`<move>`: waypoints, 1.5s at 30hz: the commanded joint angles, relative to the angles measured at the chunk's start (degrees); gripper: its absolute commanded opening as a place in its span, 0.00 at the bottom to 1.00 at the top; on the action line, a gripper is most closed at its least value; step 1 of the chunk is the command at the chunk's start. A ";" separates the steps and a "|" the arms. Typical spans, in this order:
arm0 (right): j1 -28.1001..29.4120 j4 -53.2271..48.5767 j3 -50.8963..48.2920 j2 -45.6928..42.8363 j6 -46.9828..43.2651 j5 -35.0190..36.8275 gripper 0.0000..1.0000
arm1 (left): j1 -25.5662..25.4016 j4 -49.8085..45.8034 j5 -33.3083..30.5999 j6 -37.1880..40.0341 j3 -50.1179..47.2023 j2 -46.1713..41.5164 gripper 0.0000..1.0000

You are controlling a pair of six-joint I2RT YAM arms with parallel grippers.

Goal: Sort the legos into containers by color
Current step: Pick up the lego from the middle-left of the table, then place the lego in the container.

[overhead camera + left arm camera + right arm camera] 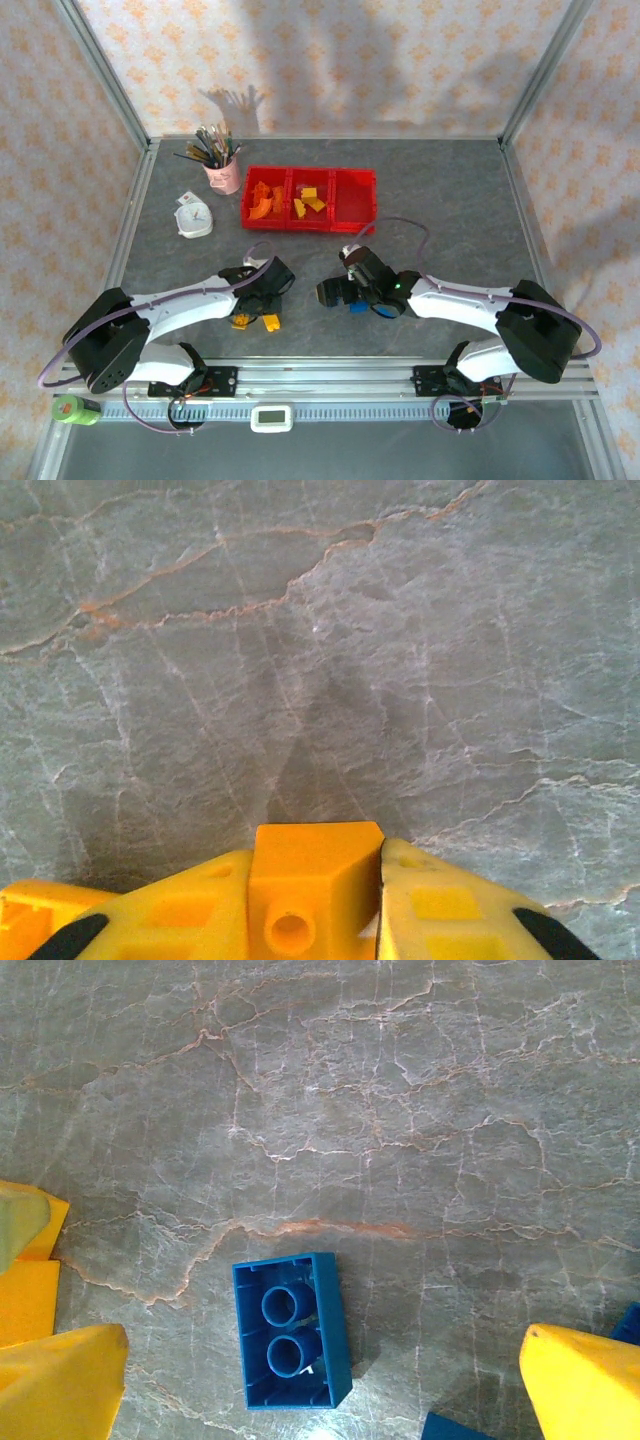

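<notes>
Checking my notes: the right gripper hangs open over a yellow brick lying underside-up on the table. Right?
No. The brick under the open right gripper is blue, not yellow; the right wrist view shows it. It does lie underside-up on the table.

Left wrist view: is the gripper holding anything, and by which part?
The left gripper pinches an orange brick by its two opposite sides, one finger on each; whether it is off the table cannot be told.
</notes>
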 commanded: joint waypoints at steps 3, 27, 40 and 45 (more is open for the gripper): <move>0.32 1.11 0.25 0.07 0.50 1.66 1.00 | -0.22 0.06 -2.00 -1.03 1.04 -1.36 0.23; -17.34 -1.46 5.02 -5.51 -0.26 0.05 1.00 | 8.49 5.43 -7.75 9.27 42.89 21.38 0.19; -19.69 -0.22 6.22 -5.04 -1.22 -0.33 1.00 | 14.68 2.09 -6.41 15.73 72.47 48.97 0.35; -19.69 -1.15 6.90 -5.10 -1.97 -0.88 1.00 | 15.46 -0.75 -4.12 16.07 76.08 49.26 0.53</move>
